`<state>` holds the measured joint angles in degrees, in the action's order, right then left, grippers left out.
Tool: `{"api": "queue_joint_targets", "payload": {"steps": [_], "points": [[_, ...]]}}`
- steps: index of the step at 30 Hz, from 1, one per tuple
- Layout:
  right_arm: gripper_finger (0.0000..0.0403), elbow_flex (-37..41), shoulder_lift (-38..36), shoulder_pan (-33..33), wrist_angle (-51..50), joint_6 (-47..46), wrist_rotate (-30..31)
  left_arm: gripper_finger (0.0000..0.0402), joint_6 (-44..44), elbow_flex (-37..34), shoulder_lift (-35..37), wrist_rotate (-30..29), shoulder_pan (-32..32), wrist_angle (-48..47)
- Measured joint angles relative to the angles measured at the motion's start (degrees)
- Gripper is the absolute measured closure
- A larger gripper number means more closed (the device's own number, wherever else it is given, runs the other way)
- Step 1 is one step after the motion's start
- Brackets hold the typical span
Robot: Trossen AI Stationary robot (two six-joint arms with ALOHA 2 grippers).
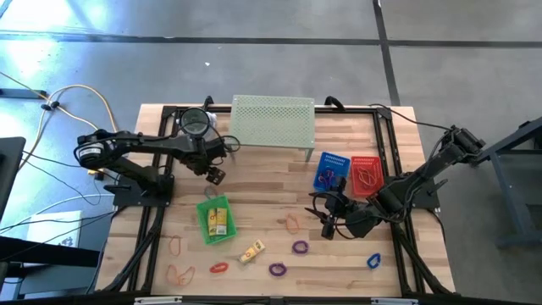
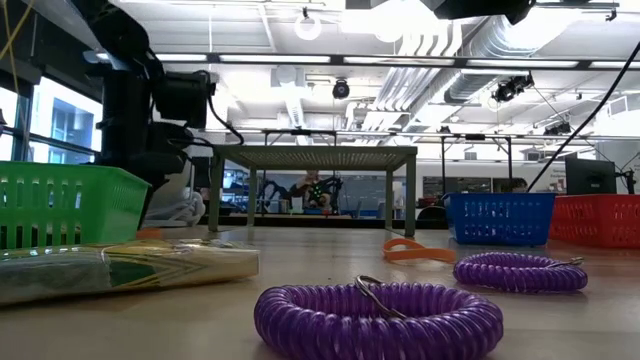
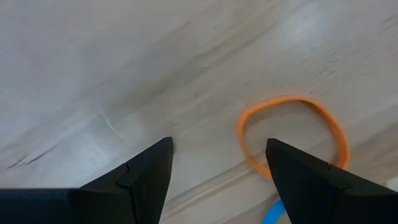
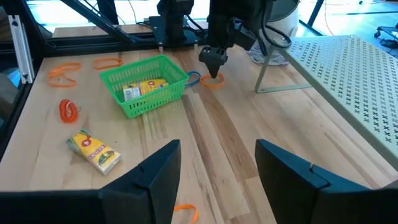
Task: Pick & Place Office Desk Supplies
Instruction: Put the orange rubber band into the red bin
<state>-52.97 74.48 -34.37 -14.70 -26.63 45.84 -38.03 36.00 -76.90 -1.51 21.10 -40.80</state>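
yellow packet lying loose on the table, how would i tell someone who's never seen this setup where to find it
Start at the green basket on the left half of the wooden table. Just off its front right corner, toward the table's near edge, lies the yellow packet, flat on bare wood with a red loop on one side and a purple loop on the other. Unlike the yellow packets in the basket, it lies loose.

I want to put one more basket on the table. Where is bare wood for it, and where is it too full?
Bare wood lies between the green basket and the right hand, in front of the perforated shelf. The front strip is crowded: purple loops, a red loop and a yellow packet.
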Motion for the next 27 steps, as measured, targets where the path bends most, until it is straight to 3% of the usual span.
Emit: {"api": "queue_joint_targets", "payload": {"steps": [22, 27], "points": [[0.0206, 0.0, 0.0, 0.1, 0.2, 1.4, 0.0, 0.0152, -4.9, -0.4, 0.0, -1.9, -0.5, 1.6], [0.0206, 0.0, 0.0, 0.0, 0.2, 1.2, 0.0, 0.0152, -8.4, -0.6, 0.0, -3.7, -3.5, 1.9]]}}
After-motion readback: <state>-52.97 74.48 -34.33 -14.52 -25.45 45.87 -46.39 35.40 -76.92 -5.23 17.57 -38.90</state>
